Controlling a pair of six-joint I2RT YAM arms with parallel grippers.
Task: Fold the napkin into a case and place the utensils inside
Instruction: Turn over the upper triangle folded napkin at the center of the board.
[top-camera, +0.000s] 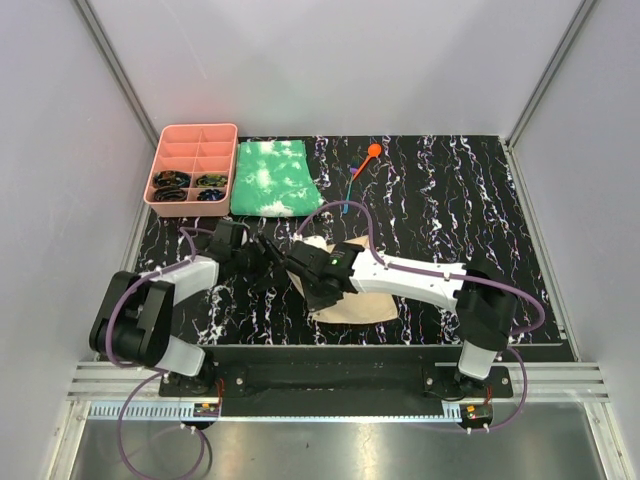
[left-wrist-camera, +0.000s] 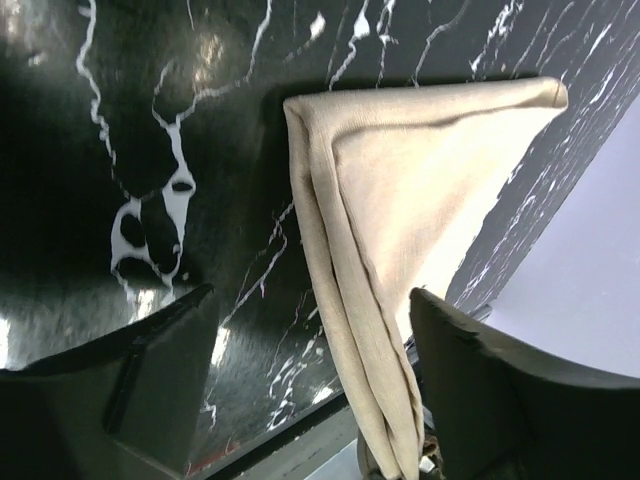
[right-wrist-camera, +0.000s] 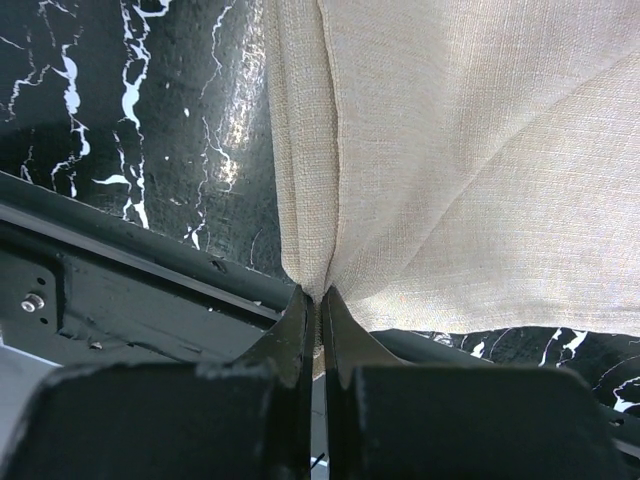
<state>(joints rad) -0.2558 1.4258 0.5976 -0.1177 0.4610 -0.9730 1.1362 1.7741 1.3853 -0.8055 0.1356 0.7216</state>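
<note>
**Right fingers pinching the folded napkin, left fingers standing wide beside it**

You are looking at the napkin lying on the near middle of the table, partly hidden under your right arm in the top view. It is lying folded: the left wrist view is showing it as a tapering shape with stacked layers running along one long edge.

Your right fingers are pressing tight together on the cloth, gripping it where its creases are gathering to a point at the napkin's near-left part. In the top view these fingers are sitting over the napkin's left side.

Your left fingers are standing spread wide and holding nothing. One finger is hanging over bare table and the other is sitting just beside the napkin's layered edge; whether it is touching the cloth you cannot tell. From above, they are pointing right, toward the right arm's wrist.

The utensils are waiting on the far part of the table, well apart from the napkin: the orange spoon is lying with its round head farthest away, and the slim blue one is lying just near of it. A green-and-white cloth is lying to their left, and a pink tray is sitting left of that, holding dark items in its near compartments
</note>
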